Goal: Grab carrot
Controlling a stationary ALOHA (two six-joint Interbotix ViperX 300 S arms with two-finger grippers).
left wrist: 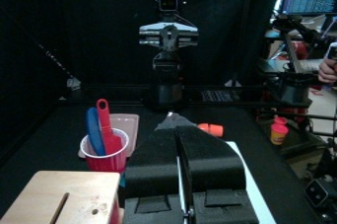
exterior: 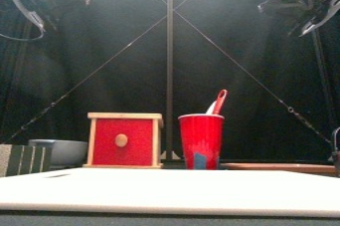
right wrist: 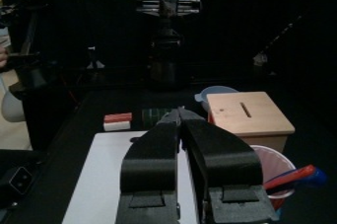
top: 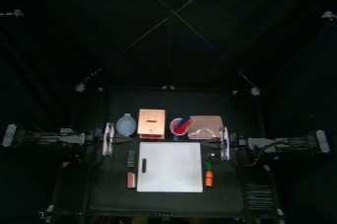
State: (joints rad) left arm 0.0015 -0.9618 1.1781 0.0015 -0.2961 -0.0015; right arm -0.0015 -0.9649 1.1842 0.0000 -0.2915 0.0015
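Observation:
The carrot [top: 210, 179], a small bright-orange stick, lies on the table just off the right edge of the white board [top: 171, 167]. In the left wrist view the carrot [left wrist: 211, 129] shows beyond the board's far end. My left gripper [top: 110, 139] hovers at the table's left side, its jaws shut [left wrist: 172, 121] with nothing in them. My right gripper [top: 227, 141] hangs at the right side, behind the carrot and apart from it, jaws shut and empty [right wrist: 178, 116]. The front view does not show the carrot.
Along the back stand a grey bowl [top: 126, 124], a wooden box with a red face [exterior: 125, 140], a red cup [exterior: 201, 140] holding utensils, and a copper-coloured plate [top: 207, 127]. A shorter, redder piece [top: 130, 180] lies left of the board. A person's hand [left wrist: 326, 68] shows beyond the curtains.

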